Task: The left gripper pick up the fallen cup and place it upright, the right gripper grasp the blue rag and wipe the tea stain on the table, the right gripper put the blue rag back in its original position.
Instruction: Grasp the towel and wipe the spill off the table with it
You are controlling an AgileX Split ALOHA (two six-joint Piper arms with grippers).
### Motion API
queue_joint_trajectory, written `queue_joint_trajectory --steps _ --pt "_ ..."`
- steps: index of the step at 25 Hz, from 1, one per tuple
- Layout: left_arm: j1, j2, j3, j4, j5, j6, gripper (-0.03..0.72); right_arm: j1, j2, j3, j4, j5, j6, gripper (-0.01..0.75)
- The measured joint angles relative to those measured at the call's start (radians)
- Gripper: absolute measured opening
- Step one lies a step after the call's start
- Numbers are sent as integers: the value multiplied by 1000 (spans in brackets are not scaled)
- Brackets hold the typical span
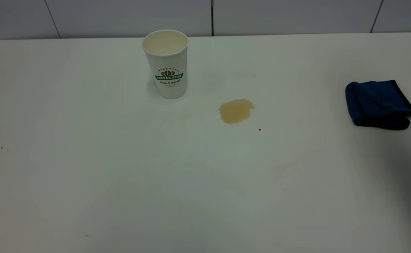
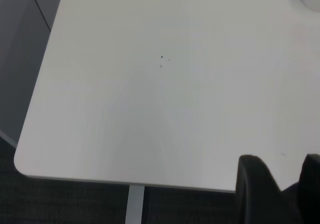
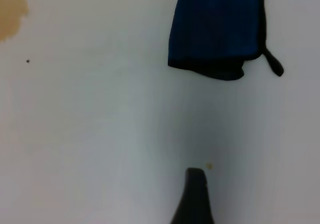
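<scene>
The cup [image 1: 166,63] is set upright, clear of the tea stain [image 1: 236,110]. The blue rag [image 1: 377,103] lies untouched beside the right tool [image 3: 194,194]; its opening cannot be told.

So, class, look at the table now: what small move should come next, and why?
Probably the right gripper should reach forward to the blue rag: the cup already stands upright, while the tea stain remains unwiped.

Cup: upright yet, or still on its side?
Upright: the cup stands on its base on the table, mouth up, logo level.
</scene>
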Motion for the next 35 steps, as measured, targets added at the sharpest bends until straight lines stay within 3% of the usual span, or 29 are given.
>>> queue_joint_trajectory --steps 6,10,22,29,35 --pt "0 0 0 0 0 0 237 0 281 -73 26 -126 -3 688" --pt "0 0 0 0 0 0 237 0 420 -161 31 -141 -4 685" --pt "0 0 0 0 0 0 237 -9 800 -568 47 35 -82 678" --pt "0 0 0 0 0 1 237 -100 959 -750 181 113 -163 676" --pt "0 0 0 0 0 1 237 -153 1014 -798 228 121 -199 675"
